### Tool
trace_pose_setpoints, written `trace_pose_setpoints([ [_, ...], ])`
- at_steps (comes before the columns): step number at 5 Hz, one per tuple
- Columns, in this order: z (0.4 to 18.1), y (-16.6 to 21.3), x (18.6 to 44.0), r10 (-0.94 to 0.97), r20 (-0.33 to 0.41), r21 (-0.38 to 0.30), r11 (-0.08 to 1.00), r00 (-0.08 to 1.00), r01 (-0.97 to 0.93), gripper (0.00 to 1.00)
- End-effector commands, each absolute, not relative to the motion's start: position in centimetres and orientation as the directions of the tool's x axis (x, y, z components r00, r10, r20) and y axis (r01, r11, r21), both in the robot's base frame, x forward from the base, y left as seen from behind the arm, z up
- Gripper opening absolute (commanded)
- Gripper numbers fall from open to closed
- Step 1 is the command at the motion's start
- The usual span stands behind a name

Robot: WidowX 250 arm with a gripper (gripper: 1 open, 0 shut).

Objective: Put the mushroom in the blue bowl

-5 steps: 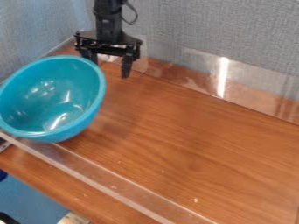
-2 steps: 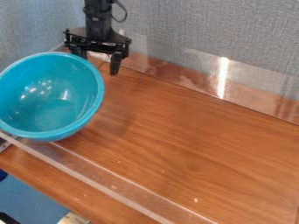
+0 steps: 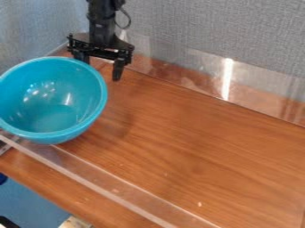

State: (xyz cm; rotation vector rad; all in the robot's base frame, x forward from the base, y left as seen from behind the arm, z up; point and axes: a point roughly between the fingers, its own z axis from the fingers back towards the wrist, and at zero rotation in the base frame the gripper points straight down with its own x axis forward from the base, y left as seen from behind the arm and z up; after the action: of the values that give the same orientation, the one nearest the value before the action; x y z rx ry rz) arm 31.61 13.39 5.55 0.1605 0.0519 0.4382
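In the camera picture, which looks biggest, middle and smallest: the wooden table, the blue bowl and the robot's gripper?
1. Wooden table, by far the largest.
2. Blue bowl.
3. Gripper, smallest; it is farther from the camera, so it may look smaller than it really is.

Single fixed view: raised, at moderate range, looking obliquely down across the table (image 3: 191,134) toward the grey back wall (image 3: 226,27); claw (image 3: 98,59) at upper left.

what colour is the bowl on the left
Glossy teal-blue, plain inside and out; the blue bowl shows clearly in the camera view.
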Motion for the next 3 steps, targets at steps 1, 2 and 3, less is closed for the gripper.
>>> trace_pose_setpoints([
  [1,3.5,16.2,27.2,0.635,-0.112,0.197,0.768,0.764,-0.609,1.0],
  [2,4.3,16.3,26.9,0.641,-0.105,0.187,0.764,0.76,-0.618,0.0],
  [3,4.7,16.2,26.8,0.636,-0.103,0.183,0.768,0.765,-0.614,0.0],
])
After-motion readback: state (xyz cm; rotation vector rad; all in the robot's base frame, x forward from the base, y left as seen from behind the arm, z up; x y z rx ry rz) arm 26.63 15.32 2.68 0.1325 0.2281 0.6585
